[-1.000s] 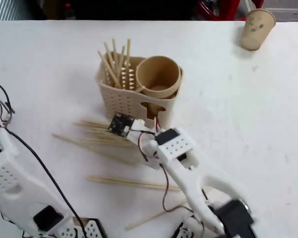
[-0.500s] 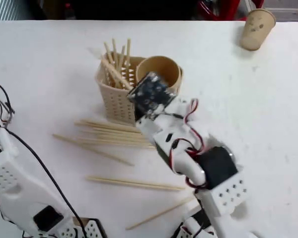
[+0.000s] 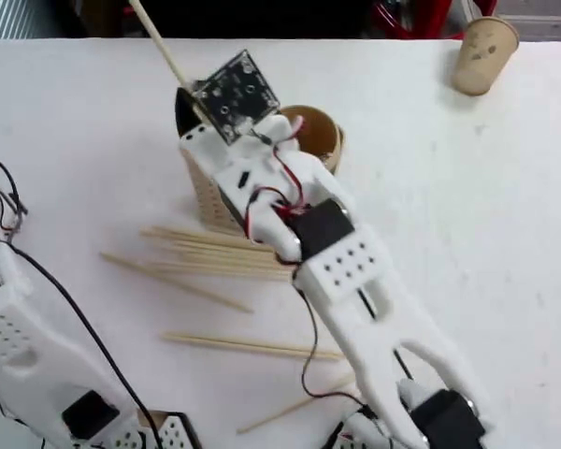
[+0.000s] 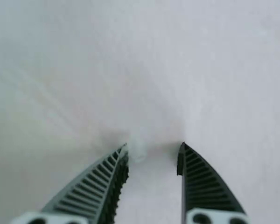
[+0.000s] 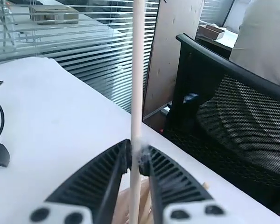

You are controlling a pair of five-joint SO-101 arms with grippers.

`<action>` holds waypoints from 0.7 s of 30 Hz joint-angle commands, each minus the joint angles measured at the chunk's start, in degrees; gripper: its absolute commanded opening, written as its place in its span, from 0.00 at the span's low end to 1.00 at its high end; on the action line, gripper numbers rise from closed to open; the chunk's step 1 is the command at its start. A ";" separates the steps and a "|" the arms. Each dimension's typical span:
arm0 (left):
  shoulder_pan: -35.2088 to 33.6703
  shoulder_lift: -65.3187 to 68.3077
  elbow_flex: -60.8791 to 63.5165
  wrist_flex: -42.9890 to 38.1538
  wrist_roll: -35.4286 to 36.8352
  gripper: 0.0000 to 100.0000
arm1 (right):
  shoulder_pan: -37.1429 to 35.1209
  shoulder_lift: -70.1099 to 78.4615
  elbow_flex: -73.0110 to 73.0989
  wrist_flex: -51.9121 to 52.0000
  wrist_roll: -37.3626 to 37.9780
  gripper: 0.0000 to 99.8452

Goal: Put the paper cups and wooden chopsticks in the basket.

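My right gripper point(image 5: 139, 156) is shut on a single wooden chopstick point(image 5: 137, 79), which runs straight out past the fingertips. In the high view that chopstick point(image 3: 159, 45) slants up and to the left from the right gripper point(image 3: 191, 110), which hangs over the cream basket point(image 3: 206, 192). A paper cup point(image 3: 323, 133) stands inside the basket, partly hidden by the arm. A second paper cup point(image 3: 484, 52) stands at the far right corner. Several chopsticks point(image 3: 215, 254) lie in front of the basket. My left gripper point(image 4: 154, 151) is open over bare table, holding nothing.
Two more loose chopsticks point(image 3: 252, 346) lie nearer the front edge, one beside the right arm's base. The left arm point(image 3: 28, 355) sits at the front left with its black cable. A black mesh chair point(image 5: 224, 121) stands beyond the table's far edge.
The right arm has lifted from the chopsticks in front of the basket and swung up over it, carrying one chopstick. The left arm has kept still.
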 commanded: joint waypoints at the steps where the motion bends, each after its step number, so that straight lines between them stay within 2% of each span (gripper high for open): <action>1: 0.66 3.38 -2.37 -1.23 -0.70 0.18 | -0.13 5.05 -2.55 -4.00 -0.18 0.02; 6: 0.40 3.91 -3.52 -1.05 -0.70 0.18 | 1.45 6.55 -2.46 -0.48 -0.53 0.05; 10: 0.40 3.82 -3.34 -1.05 -0.70 0.18 | 1.80 6.20 -2.55 4.97 -0.26 0.22; 12: 0.40 3.82 -3.34 -1.05 -0.70 0.18 | 1.80 6.20 -2.73 7.16 -0.09 0.27; 17: 0.40 3.82 -3.60 -1.05 -0.70 0.18 | 2.15 2.33 -2.55 15.69 -0.09 0.21; 21: 0.40 3.82 -3.60 -1.05 -0.79 0.18 | 1.89 -7.08 -2.55 29.85 0.09 0.15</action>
